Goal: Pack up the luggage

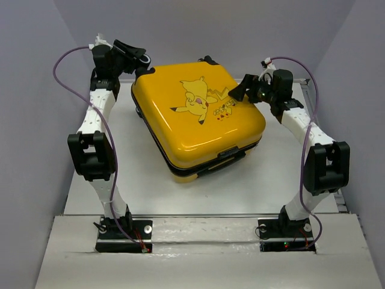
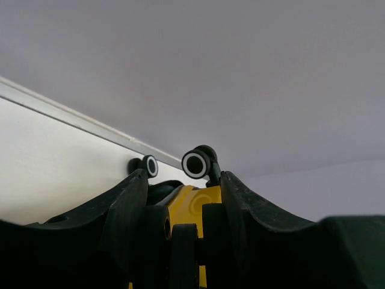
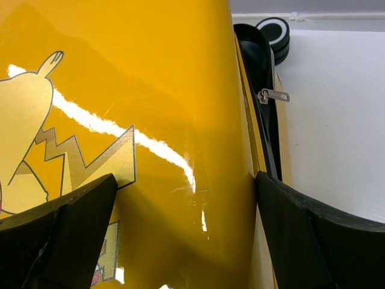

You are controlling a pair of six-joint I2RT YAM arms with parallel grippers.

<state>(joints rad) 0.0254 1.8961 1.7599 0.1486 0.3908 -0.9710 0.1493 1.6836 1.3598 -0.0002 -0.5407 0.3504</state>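
From above: one luggage (image 1: 198, 120), two arms, two tools, one white bench (image 1: 277, 174). The luggage lies flat and closed in the middle of the bench, lid up, turned at an angle, with its wheels at the far end. It is a glossy yellow hard shell with a black seam around its side and one cartoon (image 1: 201, 96) drawn on the lid. The left tool (image 1: 139, 65) is at the luggage's far left corner. The right tool (image 1: 237, 91) is at its right edge, with the jaws spread.

Left wrist: two black wheels with white rings, one (image 2: 195, 164) nearer and one (image 2: 148, 165) behind it, stand just past the fingertips. The left tool (image 2: 182, 180) is closed to a middling gap on the luggage (image 2: 192, 205). Its black fittings and a patch of yellow shell fill the space between the two fingers (image 2: 123, 217).

Right wrist: the right tool (image 3: 185, 180) stands wide apart, one finger over the lid and the other over the side towards the bench (image 3: 337, 120), straddling the luggage (image 3: 150, 72) at its edge. Whether either finger touches the shell I cannot tell. The lid is bright and reflective. Part of the cartoon (image 3: 36, 120) shows on it, with a foot and a zigzag tail. One silver zip pull (image 3: 272, 95) lies on the black seam, and one wheel (image 3: 274, 30) shows at the far end
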